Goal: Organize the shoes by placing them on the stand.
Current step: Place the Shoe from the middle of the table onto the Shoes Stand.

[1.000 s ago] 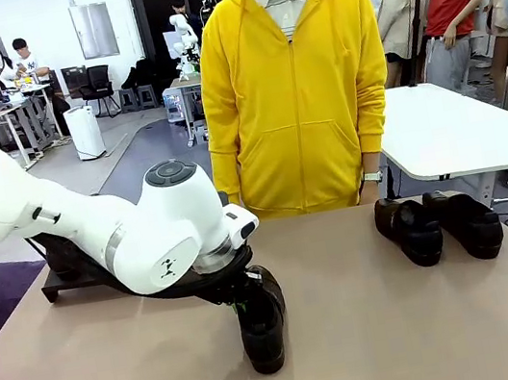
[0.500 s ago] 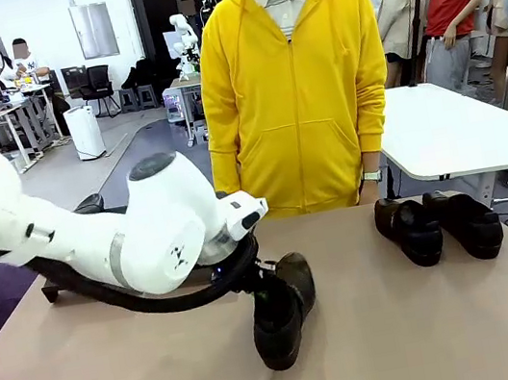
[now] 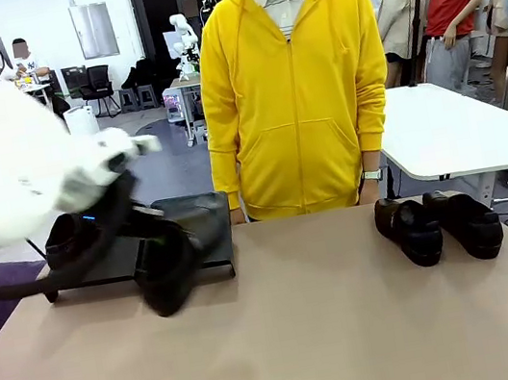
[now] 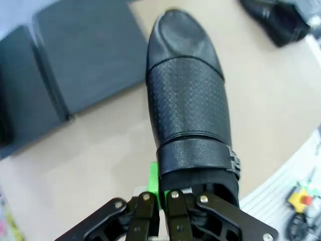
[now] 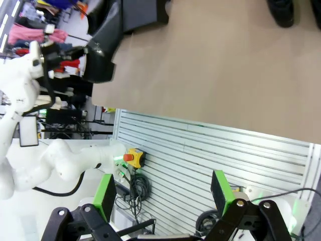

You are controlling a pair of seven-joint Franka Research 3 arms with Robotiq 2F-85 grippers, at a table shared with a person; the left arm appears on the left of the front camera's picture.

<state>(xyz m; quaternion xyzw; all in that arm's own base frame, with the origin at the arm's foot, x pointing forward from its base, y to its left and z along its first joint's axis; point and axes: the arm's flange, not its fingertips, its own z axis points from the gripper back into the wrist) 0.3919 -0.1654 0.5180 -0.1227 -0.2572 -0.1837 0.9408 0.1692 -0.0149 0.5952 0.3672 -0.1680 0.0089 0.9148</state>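
Left wrist view: left gripper [image 4: 161, 187] clamps a black loafer [image 4: 186, 95], glossy toe, perforated vamp.

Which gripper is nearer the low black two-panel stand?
Left. The left gripper, shut on a glossy black leather loafer, hangs right by the stand. The right gripper, open, sits back past the table's near edge, far from it.
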